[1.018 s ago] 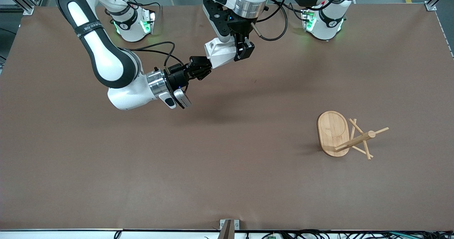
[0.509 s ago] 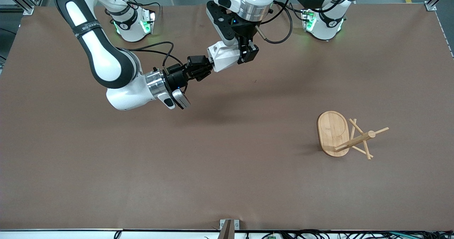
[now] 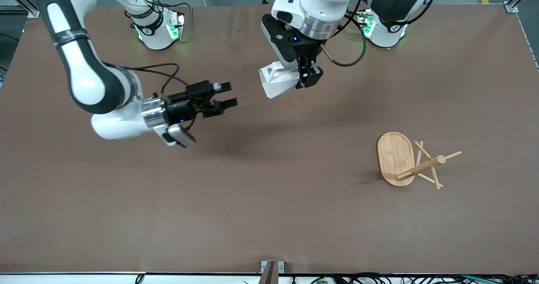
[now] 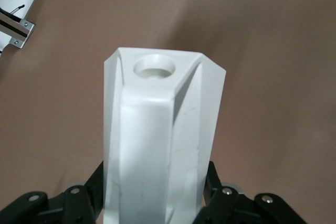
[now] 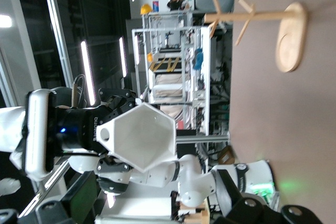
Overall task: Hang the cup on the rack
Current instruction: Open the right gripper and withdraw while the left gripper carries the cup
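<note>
The white faceted cup [image 3: 278,81] is held in the air by my left gripper [image 3: 309,75], which is shut on it over the table's middle, near the robots' side. In the left wrist view the cup [image 4: 157,129] stands out from between the fingers [image 4: 216,182], its handle's round hole at the outer end. My right gripper [image 3: 231,94] is open and empty, apart from the cup, toward the right arm's end. The right wrist view looks into the cup's hexagonal mouth [image 5: 139,135]. The bamboo rack [image 3: 421,166] stands toward the left arm's end, nearer the front camera, and shows in the right wrist view [image 5: 247,17].
The rack's oval base [image 3: 393,153] rests on the brown table, with pegs sticking out around the post. The two robot bases [image 3: 158,27] [image 3: 385,27] stand along the robots' edge. A small bracket [image 3: 271,267] sits at the front edge.
My right gripper let go of the cup, opened and drew back toward the right arm's end. My left gripper carried the cup a little toward the left arm's end.
</note>
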Robot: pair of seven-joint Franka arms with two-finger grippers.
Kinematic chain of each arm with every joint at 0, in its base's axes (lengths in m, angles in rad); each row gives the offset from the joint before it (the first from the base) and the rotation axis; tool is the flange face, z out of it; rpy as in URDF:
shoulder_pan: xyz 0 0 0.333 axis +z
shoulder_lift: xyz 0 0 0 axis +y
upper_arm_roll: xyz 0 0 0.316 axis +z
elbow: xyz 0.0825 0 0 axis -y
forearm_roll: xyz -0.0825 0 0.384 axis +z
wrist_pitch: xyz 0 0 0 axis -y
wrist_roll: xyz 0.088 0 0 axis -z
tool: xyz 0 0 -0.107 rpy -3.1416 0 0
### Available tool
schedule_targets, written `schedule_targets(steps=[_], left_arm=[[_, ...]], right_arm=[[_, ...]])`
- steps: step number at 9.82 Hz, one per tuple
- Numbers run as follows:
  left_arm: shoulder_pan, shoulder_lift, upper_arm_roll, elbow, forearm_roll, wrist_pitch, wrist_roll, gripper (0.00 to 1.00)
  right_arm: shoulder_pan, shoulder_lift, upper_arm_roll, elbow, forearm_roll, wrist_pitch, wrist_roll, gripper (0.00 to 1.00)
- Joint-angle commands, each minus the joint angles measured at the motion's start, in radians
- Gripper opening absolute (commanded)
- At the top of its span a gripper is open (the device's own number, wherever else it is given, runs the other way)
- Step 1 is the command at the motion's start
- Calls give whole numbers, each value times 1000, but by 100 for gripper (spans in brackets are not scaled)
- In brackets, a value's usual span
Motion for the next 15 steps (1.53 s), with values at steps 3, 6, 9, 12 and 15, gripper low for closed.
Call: schedule_targets(steps=[3,6,9,12,15], left_arm=[[144,43,-7,-16,21,26,-39,0],[271,19,-12,-12,5,-1,-111,0],[333,-6,-8,-15,7,-49,-174,0],[254,-68,181,-99,-80,-75,-183,0],[123,-153,369,-278,-154,-45,-209,0]], right_arm=[[-3,-96,-214,-22,-348,-2,3,100],[0,-167,-382,-16,-601,-3,3,100],[43,-199,-540,46,-788,-13,6,100],[44,-199,-564,241,-1125,-92,89,100],[46,-248,-521,289,-1385,-85,244,100]])
